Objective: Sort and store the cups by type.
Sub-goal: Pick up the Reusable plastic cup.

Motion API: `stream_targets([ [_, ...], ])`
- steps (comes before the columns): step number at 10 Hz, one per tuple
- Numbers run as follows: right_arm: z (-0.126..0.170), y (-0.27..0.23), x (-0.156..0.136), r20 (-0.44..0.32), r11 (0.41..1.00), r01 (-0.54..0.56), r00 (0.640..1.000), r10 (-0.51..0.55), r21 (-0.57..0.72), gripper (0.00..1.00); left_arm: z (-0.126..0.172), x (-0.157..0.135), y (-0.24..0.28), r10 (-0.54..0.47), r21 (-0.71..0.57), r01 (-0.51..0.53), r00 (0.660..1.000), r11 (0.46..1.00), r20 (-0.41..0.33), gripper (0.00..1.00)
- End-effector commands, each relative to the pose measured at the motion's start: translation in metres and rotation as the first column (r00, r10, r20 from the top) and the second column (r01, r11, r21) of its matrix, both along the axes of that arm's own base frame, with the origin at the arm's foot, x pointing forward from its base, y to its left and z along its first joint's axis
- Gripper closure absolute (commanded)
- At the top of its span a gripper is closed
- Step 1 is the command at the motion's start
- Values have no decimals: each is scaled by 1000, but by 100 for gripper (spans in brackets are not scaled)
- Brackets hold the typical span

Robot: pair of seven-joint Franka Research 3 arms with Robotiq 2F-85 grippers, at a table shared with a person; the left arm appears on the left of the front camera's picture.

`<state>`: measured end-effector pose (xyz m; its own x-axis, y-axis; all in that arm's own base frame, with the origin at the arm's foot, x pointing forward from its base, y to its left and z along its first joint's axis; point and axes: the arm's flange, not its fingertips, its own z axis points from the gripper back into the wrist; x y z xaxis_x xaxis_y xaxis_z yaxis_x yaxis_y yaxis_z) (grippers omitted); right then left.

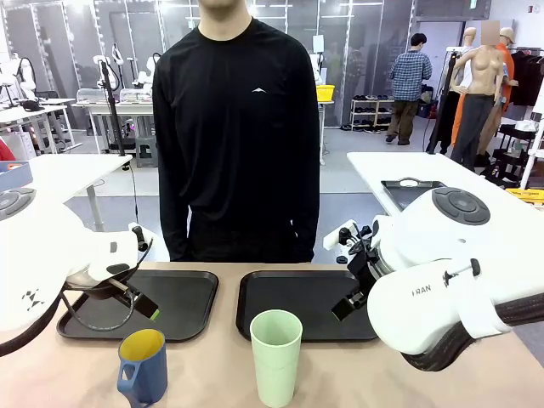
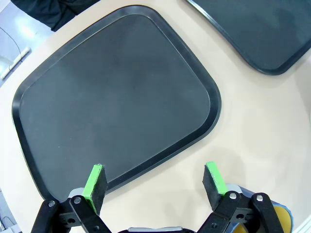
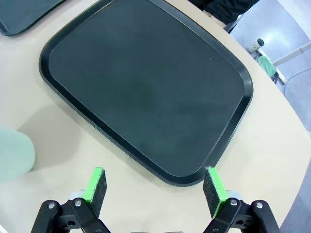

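A tall pale mint-green tumbler (image 1: 276, 357) stands upright near the table's front edge at the middle, and its rim shows at the left edge of the right wrist view (image 3: 14, 151). Left of it stands a dark blue mug (image 1: 142, 367) with a handle and a yellow inside, partly visible behind the finger base in the left wrist view (image 2: 283, 216). My left gripper (image 1: 143, 304) (image 2: 154, 174) hovers open over the near edge of the left black tray (image 1: 183, 297) (image 2: 116, 97), holding nothing. My right gripper (image 1: 349, 303) (image 3: 154, 177) hangs open over the near right corner of the right black tray (image 1: 289, 302) (image 3: 146, 82), also holding nothing.
A person in a black top stands at the table's far side, behind the trays. Both trays lie side by side with a narrow gap between them. Bare tabletop (image 1: 212, 374) surrounds the two cups at the front.
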<state>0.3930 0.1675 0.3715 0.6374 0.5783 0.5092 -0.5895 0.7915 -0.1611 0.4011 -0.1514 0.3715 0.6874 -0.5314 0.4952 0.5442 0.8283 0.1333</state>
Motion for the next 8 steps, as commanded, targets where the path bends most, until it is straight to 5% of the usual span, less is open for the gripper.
stream_targets([
  [1,0,0,0,-1,1000,2,1000,-2,2,0,0,0,0,1,0,-1,1000,1000,0,0],
  [8,-5,7,7,-26,999,31,999,-31,7,0,-1,3,-1,19,12,-19,1000,1000,-4,0],
])
